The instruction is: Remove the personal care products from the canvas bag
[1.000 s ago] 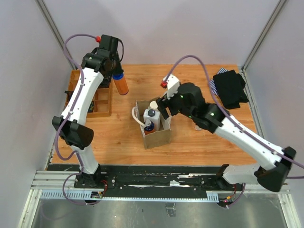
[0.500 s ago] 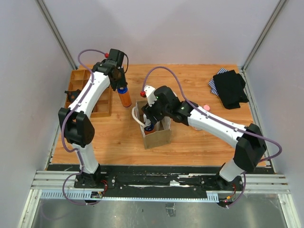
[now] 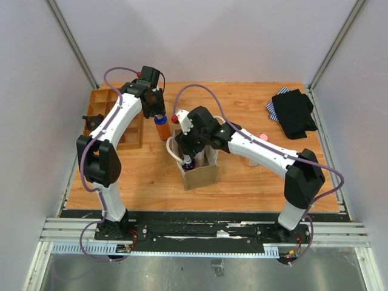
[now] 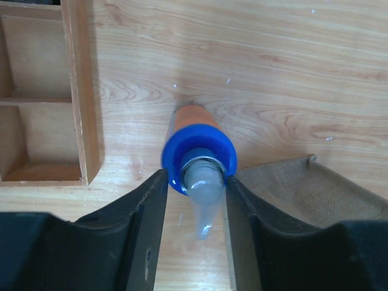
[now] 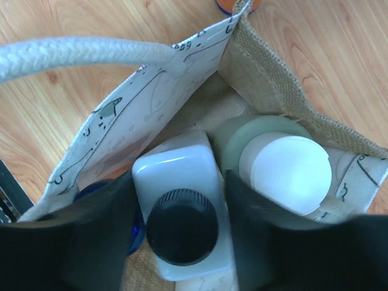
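Observation:
The canvas bag [image 3: 203, 173] stands mid-table, and the right wrist view looks down into it. Inside it stand a white bottle [image 5: 179, 176] with a black cap, an olive-beige bottle [image 5: 285, 173] with a cream cap, and a blue cap [image 5: 138, 229] low on the left. My right gripper [image 5: 180, 188] is down in the bag, with a finger pressed on each side of the white bottle. An orange bottle [image 4: 197, 124] with a blue collar stands upright on the table just behind the bag. My left gripper [image 4: 196, 182] straddles its clear top, jaws slightly apart.
A wooden compartment tray [image 3: 130, 130] lies at the back left, close to the left arm. A black garment with striped cloth [image 3: 294, 112] sits at the back right. A pink-capped item [image 3: 263, 136] peeks out beside the right arm. A white rope handle [image 5: 79, 54] arches over the bag's edge.
The left arm brought the orange bottle down and rightward to stand behind the bag, and its jaws loosened. The right gripper moved left, sank into the bag and narrowed around the white bottle.

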You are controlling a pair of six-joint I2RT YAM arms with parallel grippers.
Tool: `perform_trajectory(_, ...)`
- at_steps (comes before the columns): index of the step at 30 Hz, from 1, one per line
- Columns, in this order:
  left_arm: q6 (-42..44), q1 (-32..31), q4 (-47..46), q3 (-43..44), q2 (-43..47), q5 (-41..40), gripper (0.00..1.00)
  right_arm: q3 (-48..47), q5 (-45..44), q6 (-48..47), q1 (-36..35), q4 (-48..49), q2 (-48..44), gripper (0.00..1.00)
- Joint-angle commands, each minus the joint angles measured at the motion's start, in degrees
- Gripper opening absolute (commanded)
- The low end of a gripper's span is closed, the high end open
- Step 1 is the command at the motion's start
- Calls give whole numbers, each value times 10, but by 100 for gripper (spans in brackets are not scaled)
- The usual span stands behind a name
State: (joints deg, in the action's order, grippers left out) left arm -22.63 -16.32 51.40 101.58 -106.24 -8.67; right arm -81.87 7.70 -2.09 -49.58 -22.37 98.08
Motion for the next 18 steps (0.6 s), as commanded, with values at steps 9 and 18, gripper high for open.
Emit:
perform_trajectory(9,2,2,-17,26,15,23,66,-115,-22,-36,25,-139,-34,1)
perform_trajectory(18,15,-111,-43,20,133,-34,62,-129,-178,16,68,28,-204,1)
